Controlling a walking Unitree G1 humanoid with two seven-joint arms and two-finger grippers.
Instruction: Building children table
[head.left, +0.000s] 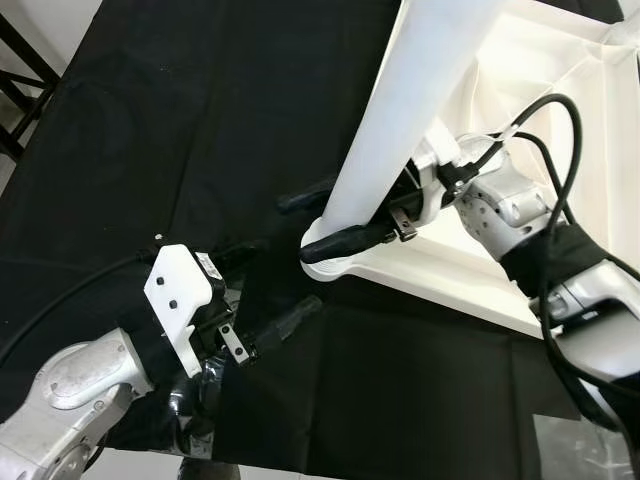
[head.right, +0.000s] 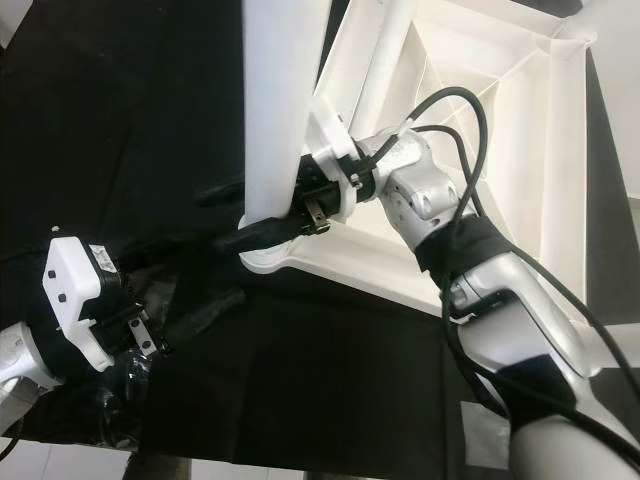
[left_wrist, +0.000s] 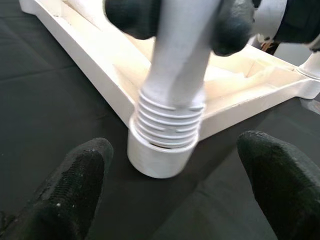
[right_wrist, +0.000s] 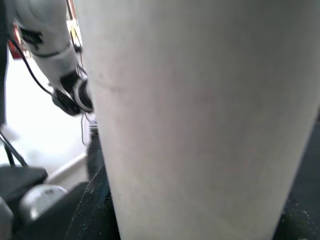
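The white table leg is gripped near its lower end by the right claw, both black fingers clenched round it, evidently so that its threaded end can be turned in the corner socket of the upturned tabletop. In the left wrist view several ribbed threads are exposed above the socket, so the leg is judged not fully seated. The tabletop lies underside up on the black-draped bench, at about two o'clock in the head views; the leg rises tilted from its lower-left corner. The left claw is released, fingers spread, hovering low over the cloth just short of the socket. The parts appear smooth white plastic, ribbed underneath.
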